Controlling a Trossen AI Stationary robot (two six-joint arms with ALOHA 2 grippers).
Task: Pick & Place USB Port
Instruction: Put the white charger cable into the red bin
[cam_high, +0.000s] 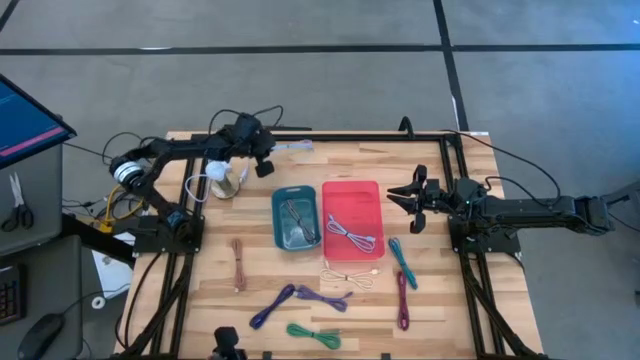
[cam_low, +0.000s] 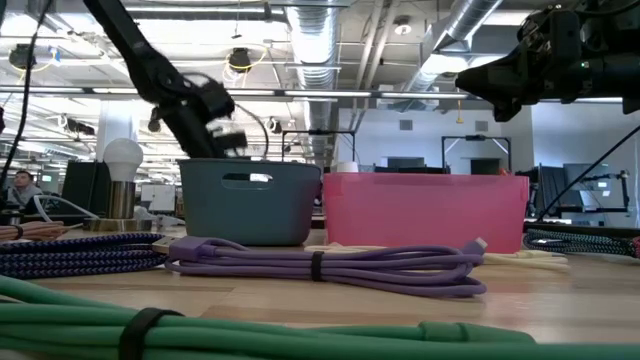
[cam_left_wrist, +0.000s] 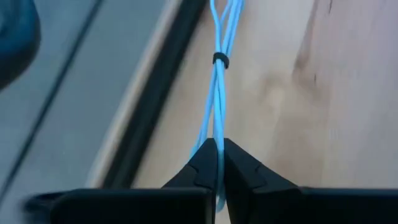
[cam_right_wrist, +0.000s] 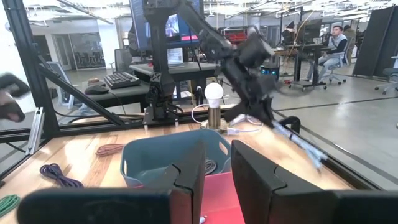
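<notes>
Wooden planks make the table (cam_high: 210, 270), which fills the middle of the high view. On it, near the centre, the teal bin (cam_high: 296, 219) and the pink bin (cam_high: 351, 218) stand side by side; each one holds a coiled cable. Loose bundled cables lie in the lower half of the frame: a brown cable (cam_high: 238, 264) at the left, a purple cable (cam_high: 272, 305), a green cable (cam_high: 313, 333) near the bottom edge, a cream cable (cam_high: 350, 276), a teal cable (cam_high: 403, 262) and a dark red cable (cam_high: 403, 301) at the right. A small lamp with a white bulb (cam_high: 222, 180) stands in the upper left part of the table.

The left gripper (cam_high: 266, 152) is at the upper edge of the table, left of centre. In the left wrist view its fingers (cam_left_wrist: 200, 171) are pressed together on the light blue cable (cam_left_wrist: 217, 93). This cable is thin, folded into several parallel strands and held by a small dark tie. It is held in the air above the wood just beside the dark frame rail (cam_left_wrist: 149, 106), at the top edge of the table (cam_high: 290, 146).

The right gripper (cam_high: 408, 197) hovers just right of the pink bin. Its fingers (cam_right_wrist: 186, 177) stand a little apart and they hold nothing.
</notes>
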